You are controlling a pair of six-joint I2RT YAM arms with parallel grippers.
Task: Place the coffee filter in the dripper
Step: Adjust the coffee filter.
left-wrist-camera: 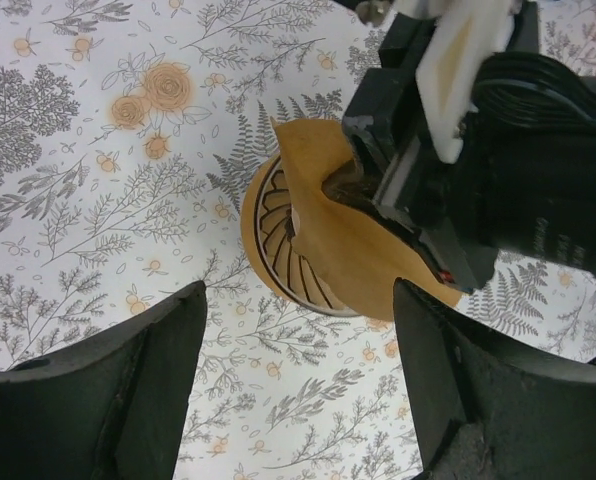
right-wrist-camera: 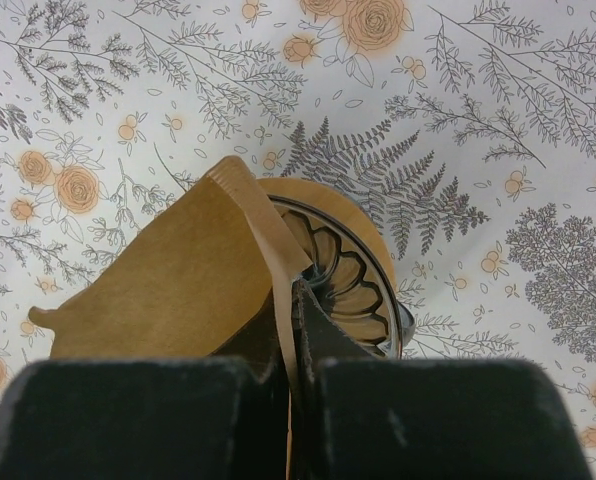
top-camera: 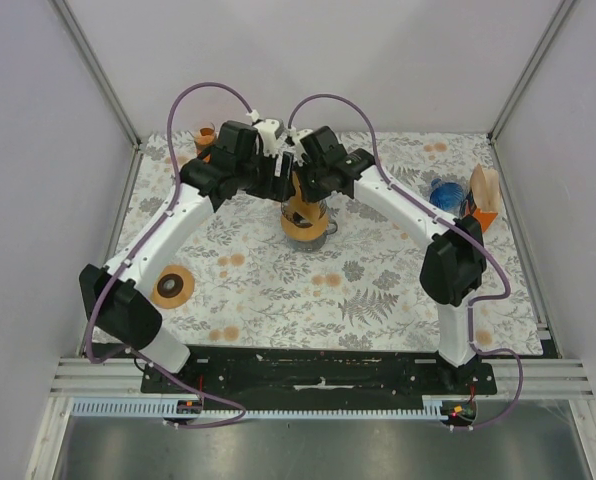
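The right jaws are pinched fully shut on the upper edge of the brown paper coffee filter (right-wrist-camera: 173, 285), holding it over the dripper (right-wrist-camera: 350, 275) near the middle of the flower-patterned surface (top-camera: 378, 290). The left jaws stand wide apart with nothing between them; their two dark fingers (left-wrist-camera: 98, 400) fill the lower corners of the left wrist view, with the dripper seen past the gap. In that view the filter covers the right part of the dripper's mouth, while the ribbed inside shows bare on the left. In the right wrist view the filter stands on edge as a flattened, folded sheet, its broad face spreading away to the left of the dripper. Whether its lower end touches the dripper's wall cannot be told. From above, both arms meet over the dripper towards the back of the surface. A brown ring-shaped thing (top-camera: 173, 287) lies on the surface beside the left arm, well apart from the dripper. An orange cup (top-camera: 206, 138) stands in the back left corner, and a blue thing (top-camera: 444, 192) sits near the right edge.
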